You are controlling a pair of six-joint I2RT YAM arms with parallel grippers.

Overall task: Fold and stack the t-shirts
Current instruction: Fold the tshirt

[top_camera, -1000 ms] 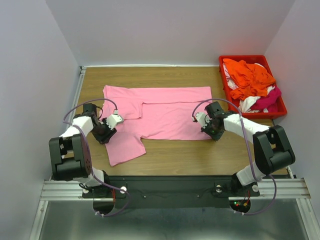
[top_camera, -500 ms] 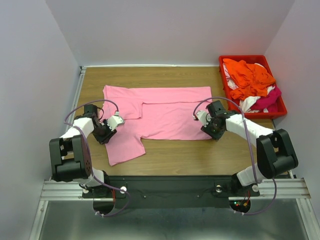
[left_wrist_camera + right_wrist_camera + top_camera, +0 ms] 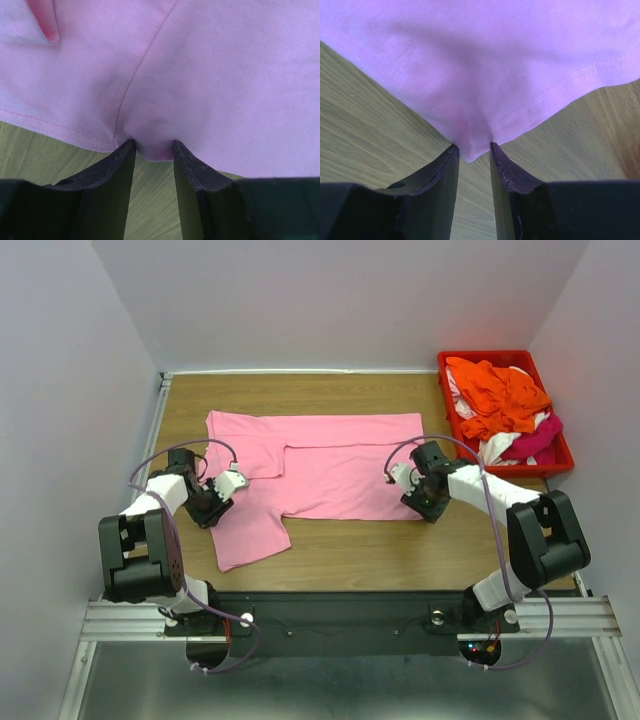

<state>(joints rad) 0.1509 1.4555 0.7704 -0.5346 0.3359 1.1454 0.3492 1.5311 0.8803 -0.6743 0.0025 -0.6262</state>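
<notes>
Step in hand: we judge this to be the take-up of the light pink t-shirt (image 3: 340,465) for its first fold. None of it is lifted off the table (image 3: 400,550) yet.
Left gripper (image 3: 152,146): its fingers (image 3: 117,167) stand partly apart, with the shirt's shoulder-end edge puckered into the gap at their tips, close to a seam (image 3: 142,65) that runs away ahead of them. We cannot tell whether they clamp that pucker or only straddle it.
Right gripper (image 3: 471,148): the shirt's hem corner dips between its fingertips (image 3: 445,165). The stitched hem (image 3: 555,87) leads off ahead to one side, and bare wood lies under and behind the fingers. We cannot tell whether the corner is clamped or loose.
Why there: the grippers sit at opposite ends of the shirt, the left on the end edge by the shoulder and the right at the near hem corner. We read this as a way to carry the near side over evenly without twisting the cloth.
Why so low: thin cloth lying flat offers nothing to bite, so we think the tips press toward the wood to gather a ridge.
Rest of the shirt: it lies spread flat ahead of both pairs of fingers, with one sleeve trailing back beside the left pair.
Waiting shirts: the orange shirt (image 3: 500,395), white shirt (image 3: 495,448) and magenta shirt (image 3: 540,438) are heaped in the red bin (image 3: 505,355). The bin is well apart from the right fingers, on the side away from the pink cloth.
Risk: if only one end is caught, we expect a skewed fold.
</notes>
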